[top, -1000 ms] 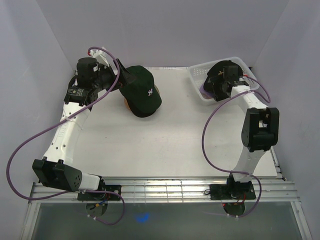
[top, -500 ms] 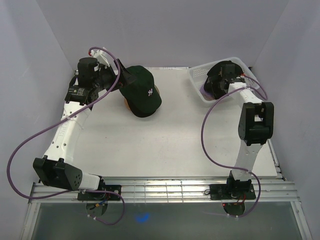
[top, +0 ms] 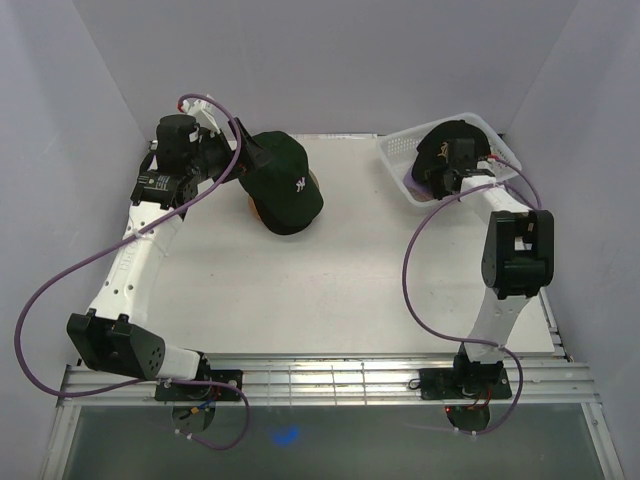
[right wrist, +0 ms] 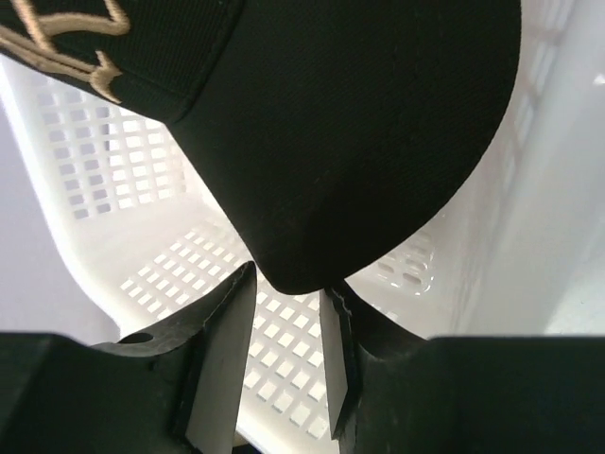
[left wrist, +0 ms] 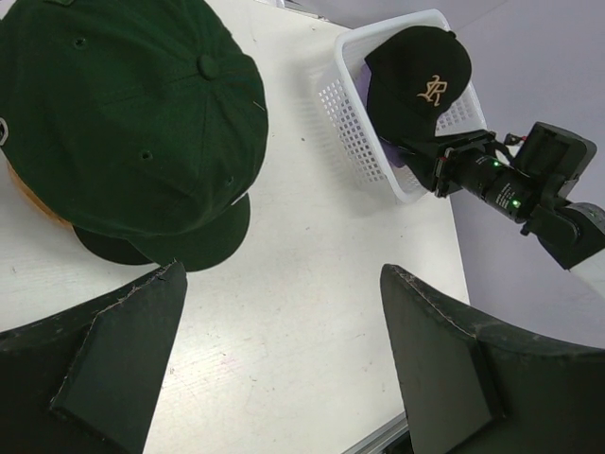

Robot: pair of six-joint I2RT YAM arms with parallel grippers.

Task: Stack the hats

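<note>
A dark green cap point(top: 285, 180) with a white logo sits on top of another dark cap on the wooden stand at the back left. It also shows in the left wrist view point(left wrist: 123, 113). My left gripper point(top: 243, 160) is open and empty just left of it, jaws wide apart point(left wrist: 284, 350). A black cap with a gold logo point(top: 438, 150) is in the white basket point(top: 400, 150). My right gripper point(right wrist: 288, 293) is shut on the tip of its brim point(right wrist: 359, 142). A bit of lavender fabric point(left wrist: 397, 156) shows under the black cap.
The orange wooden stand point(left wrist: 28, 203) peeks out under the stacked caps. The basket point(left wrist: 359, 142) stands at the back right corner, close to the right wall. White tabletop point(top: 330, 280) lies between the arms.
My right gripper has shifted slightly over the basket and closed on the black cap. The left arm and green cap have not moved.
</note>
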